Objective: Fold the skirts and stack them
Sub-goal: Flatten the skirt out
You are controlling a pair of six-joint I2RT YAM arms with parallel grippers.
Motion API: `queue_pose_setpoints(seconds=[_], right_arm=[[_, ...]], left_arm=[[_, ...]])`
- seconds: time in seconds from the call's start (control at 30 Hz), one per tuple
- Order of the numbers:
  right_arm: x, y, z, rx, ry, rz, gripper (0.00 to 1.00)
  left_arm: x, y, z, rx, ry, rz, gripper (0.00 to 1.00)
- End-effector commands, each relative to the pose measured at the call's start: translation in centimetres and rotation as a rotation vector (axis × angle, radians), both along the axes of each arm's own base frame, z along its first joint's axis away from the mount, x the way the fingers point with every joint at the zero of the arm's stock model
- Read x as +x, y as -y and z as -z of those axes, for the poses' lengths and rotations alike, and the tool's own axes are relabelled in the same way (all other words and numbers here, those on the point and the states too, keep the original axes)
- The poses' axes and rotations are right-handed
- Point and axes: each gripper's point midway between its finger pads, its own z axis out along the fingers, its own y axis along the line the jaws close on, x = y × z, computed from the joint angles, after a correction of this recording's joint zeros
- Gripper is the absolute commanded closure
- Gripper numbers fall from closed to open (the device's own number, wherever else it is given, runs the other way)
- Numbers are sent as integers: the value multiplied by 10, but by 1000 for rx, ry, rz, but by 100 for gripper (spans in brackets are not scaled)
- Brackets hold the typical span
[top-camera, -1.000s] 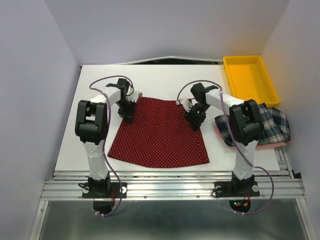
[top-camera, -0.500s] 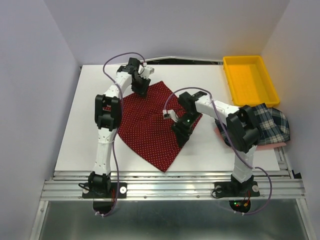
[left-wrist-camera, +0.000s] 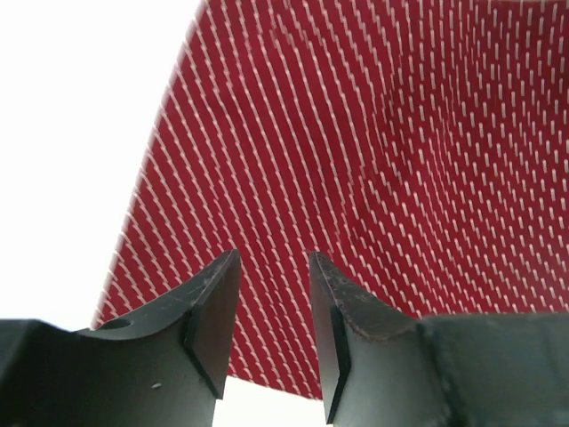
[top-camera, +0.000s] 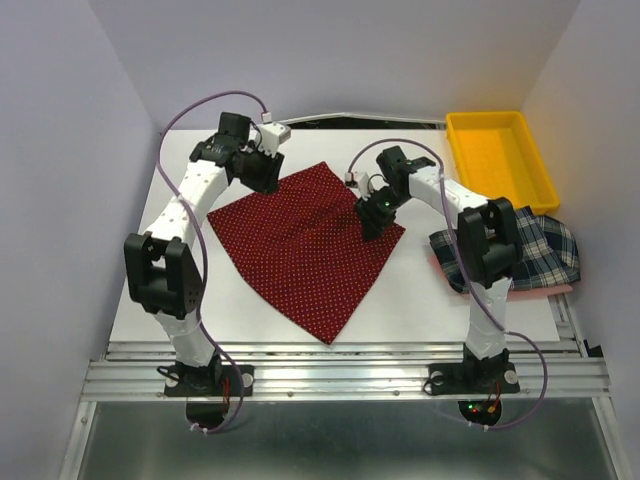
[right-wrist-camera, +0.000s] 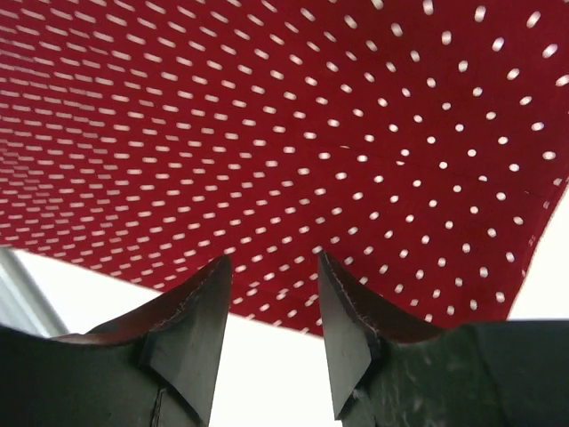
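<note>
The dark red skirt with tiny white dots (top-camera: 305, 240) lies flat on the white table, turned like a diamond. My left gripper (top-camera: 266, 172) is at its far left edge, jaws open with nothing between them; in the left wrist view the left gripper (left-wrist-camera: 274, 267) hangs over the red cloth (left-wrist-camera: 356, 133) near its edge. My right gripper (top-camera: 373, 213) is at the skirt's right corner, open and empty; in the right wrist view the right gripper (right-wrist-camera: 274, 267) sits at the hem of the red cloth (right-wrist-camera: 293, 107). The plaid skirt (top-camera: 545, 250) lies bunched at the right table edge.
A yellow plastic tray (top-camera: 500, 155) stands at the back right. The right arm's elbow (top-camera: 487, 240) hangs over the plaid skirt. White walls close in the table on the left, back and right. Bare table (top-camera: 180, 290) lies left of the red skirt.
The red skirt has been turned from a squared-up trapezoid to a diamond. The left arm rose and moved back over the skirt's back left edge; the right gripper moved back to the right corner.
</note>
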Motion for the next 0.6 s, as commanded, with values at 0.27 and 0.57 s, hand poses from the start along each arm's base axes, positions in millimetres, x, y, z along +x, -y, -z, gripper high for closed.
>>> queue_pose_setpoints(seconds=[0.27,0.57], right_arm=[[-78,34,71,-220,-65,-166,57],[-240,-13,21,53,-386,-434,48]], left_arm=[[-76,-18,100,28,-278,-68,56],[-56,-15,117,60,-302,-34,56]])
